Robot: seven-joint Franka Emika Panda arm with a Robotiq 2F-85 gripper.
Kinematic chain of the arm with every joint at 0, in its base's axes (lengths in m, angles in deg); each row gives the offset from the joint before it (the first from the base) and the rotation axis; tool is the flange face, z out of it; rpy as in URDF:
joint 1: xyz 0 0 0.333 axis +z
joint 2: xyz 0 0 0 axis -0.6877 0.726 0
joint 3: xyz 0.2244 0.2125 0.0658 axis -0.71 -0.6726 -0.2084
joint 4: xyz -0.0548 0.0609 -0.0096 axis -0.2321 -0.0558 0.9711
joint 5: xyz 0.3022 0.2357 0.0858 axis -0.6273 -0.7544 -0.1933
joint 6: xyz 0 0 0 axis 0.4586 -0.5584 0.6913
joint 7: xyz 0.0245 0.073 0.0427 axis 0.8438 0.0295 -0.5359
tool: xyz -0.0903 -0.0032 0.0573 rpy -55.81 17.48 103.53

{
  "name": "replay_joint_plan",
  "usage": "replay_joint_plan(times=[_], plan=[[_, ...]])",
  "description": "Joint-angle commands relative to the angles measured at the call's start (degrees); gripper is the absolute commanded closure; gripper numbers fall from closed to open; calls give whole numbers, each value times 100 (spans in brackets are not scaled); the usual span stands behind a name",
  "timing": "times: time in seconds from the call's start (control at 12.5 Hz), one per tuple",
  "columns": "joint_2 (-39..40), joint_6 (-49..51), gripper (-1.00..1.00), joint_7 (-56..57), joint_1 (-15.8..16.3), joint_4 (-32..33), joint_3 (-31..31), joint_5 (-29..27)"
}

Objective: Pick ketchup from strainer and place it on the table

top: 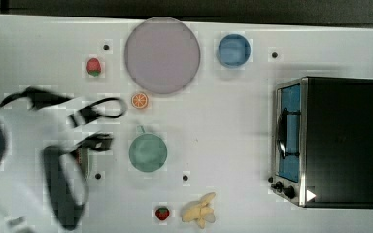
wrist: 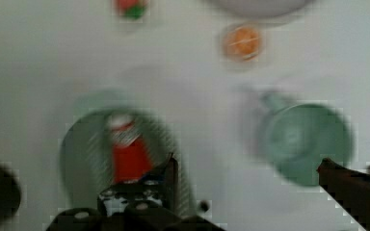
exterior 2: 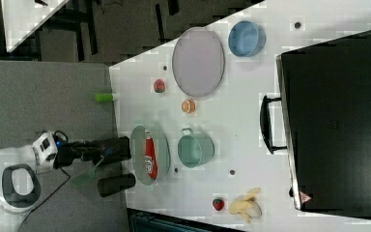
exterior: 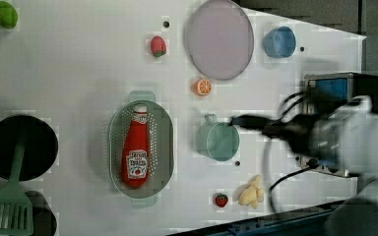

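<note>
Inside strainer lies ketchup, flat, cap toward orange slice. Gripper wide open, above, holds nothing. Bottle probably light, soft plastic, smooth; better grasp across red middle, gently.

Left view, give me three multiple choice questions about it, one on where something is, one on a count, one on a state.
1. Where does the ketchup lie?
A. in the strainer
B. on the plate
C. in the green cup

2. How many strawberries are on the table?
A. one
B. two
C. four

3. How is the claw?
A. shut on the ketchup
B. shut on the orange slice
C. open, holding nothing

Answers: 1 A, the bottle rests inside the basin. 2 B, one sits by the plate, another by the banana. 3 C, the wrist view shows the fingers spread wide apart with nothing between.
</note>
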Motion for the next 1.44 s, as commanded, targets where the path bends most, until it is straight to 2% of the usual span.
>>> replay_joint_plan(times=[0.08, 0.32, 0.48, 0.88, 1.44], plan=[[90, -473, -100, 106, 36, -116, -377, 29], [655, -766, -100, 96, 45, -14, -929, 60], [999, -943, -100, -58, 52, 146, -1100, 296], [1936, -1829, -100, -877, 154, 556, -1131, 1064], [3426, -2634, -100, -1963, 207, 588, -1057, 2247]])
